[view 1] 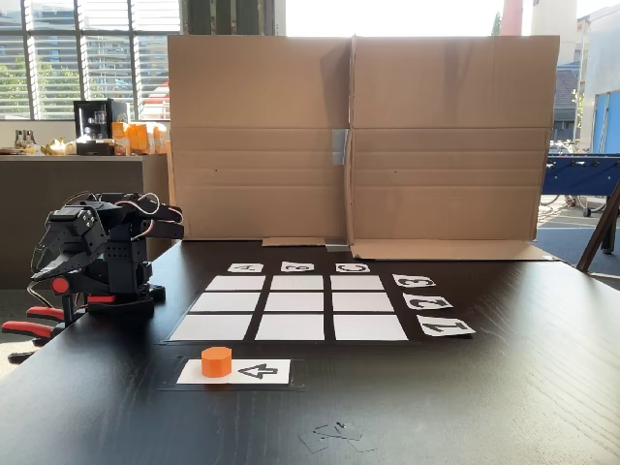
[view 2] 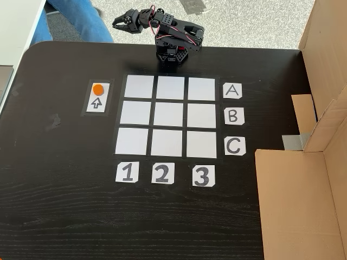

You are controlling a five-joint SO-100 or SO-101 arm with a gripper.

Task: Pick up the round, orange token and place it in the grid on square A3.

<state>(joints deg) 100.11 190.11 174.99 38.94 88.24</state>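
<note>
The orange token (view 1: 217, 360) (view 2: 98, 89) stands on a white card with a black arrow (view 1: 260, 371) (view 2: 96, 104), just outside the grid (view 1: 290, 306) (view 2: 168, 115). Square A3 (view 1: 235, 283) (view 2: 202, 88) is a bare white corner cell; it is the far-left cell in one fixed view and the top-right cell in the view from above. My arm sits folded at the table's edge, well away from the token. Its gripper (view 1: 46, 260) (view 2: 120, 21) hangs past the edge holding nothing, and its jaws look closed together.
A tall cardboard wall (view 1: 354, 136) (view 2: 303, 200) borders the grid's row-3 side. Red clamp handles (view 1: 29, 325) hold the arm's base at the table edge. A person's legs in jeans (view 2: 76, 16) are beside the arm. Dark tabletop (view 2: 65, 206) surrounds the grid.
</note>
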